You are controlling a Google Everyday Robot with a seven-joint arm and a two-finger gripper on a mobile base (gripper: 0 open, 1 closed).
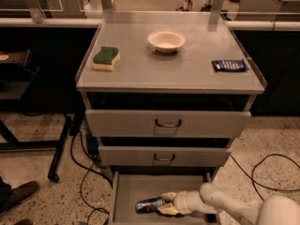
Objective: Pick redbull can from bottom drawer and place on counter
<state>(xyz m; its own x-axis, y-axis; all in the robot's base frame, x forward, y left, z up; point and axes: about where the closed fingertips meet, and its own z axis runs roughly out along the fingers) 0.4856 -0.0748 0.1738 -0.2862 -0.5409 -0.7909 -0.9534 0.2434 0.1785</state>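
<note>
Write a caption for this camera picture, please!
The gripper sits at the redbull can lying in the open bottom drawer, below the counter.

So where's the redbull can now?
The redbull can lies on its side in the open bottom drawer, low centre of view, gripper at its end.

A green-and-yellow sponge (106, 58) is seen left of centre in the upper half, a pale bowl (166, 40) at upper centre, and a flat dark blue packet (228, 65) at upper right. A top drawer (122, 123) and a middle drawer (126, 156) with dark loop handles (168, 123) are shown mid-frame. Black cables (80, 186) are strewn over the speckled floor (37, 172) at lower left, where a shoe (18, 196) is cut off by the edge. The gripper (165, 205) is located at bottom centre.
</note>
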